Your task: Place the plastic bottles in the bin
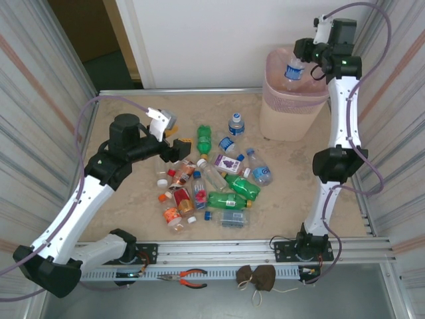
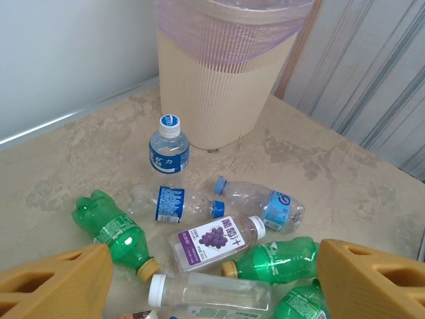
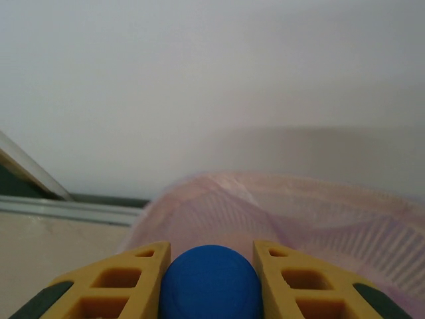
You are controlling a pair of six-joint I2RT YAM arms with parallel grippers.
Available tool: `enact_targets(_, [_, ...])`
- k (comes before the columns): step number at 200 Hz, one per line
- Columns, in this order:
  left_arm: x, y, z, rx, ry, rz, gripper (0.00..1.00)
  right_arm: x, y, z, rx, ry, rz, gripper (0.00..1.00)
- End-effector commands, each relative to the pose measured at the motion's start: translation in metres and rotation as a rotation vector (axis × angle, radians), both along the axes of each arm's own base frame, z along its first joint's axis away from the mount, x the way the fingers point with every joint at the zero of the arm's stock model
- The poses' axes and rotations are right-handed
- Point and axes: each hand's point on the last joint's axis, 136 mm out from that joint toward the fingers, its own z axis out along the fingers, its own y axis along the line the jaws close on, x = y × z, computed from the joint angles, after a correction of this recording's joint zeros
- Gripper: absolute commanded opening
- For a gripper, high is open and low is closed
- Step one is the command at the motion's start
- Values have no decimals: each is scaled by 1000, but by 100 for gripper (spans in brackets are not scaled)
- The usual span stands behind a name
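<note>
Right arm (image 1: 339, 126) is stretched tall at the far right corner, wrist bent over so the right gripper (image 3: 209, 258) hangs just above the mouth of the bin (image 1: 285, 113). It's pinching a blue-capped bottle (image 1: 293, 70) by the neck, and from the wrist camera the round cap sits snug between the two yellow fingers (image 3: 126, 279).

Left arm (image 1: 99, 179) is folded with the elbow up, reaching in from the left. The left gripper (image 1: 176, 147) is spread wide with nothing in it, over the left edge of the bottles (image 1: 212, 186) scattered mid-desk (image 1: 292, 186).

Labels:
- The purple-label bottle (image 2: 216, 239) has a grape bunch and Chinese characters, too small for me to read.
- The upright bottle (image 2: 168, 147) near the bin has a blue band with white characters that I can't read either.
- The clear one on its side (image 2: 265, 203) shows a big pale letter on blue, maybe a G.
- The green bottle (image 2: 114, 229) has a label that's too small to read.
</note>
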Motion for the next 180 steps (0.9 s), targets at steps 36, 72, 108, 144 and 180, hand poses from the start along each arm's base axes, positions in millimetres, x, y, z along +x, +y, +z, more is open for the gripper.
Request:
enact_targets(36, [3,8,-13,33,5,42,82,7,-14,-101,-59,284,-25,19])
enact_targets(72, [6,7,-23,37,36,46,81,8,-14,-159,-75,432,-20,17])
enact_targets(108, [7,7,-31,36,63,55,81,7,-15,-205,-90,542,-10,17])
enact_targets(144, [11,6,-47,43,117,61,80,10,-15,-245,-100,614,-5,18])
enact_targets(180, [11,3,-57,35,150,58,81,13,-15,-268,-85,650,-7,26])
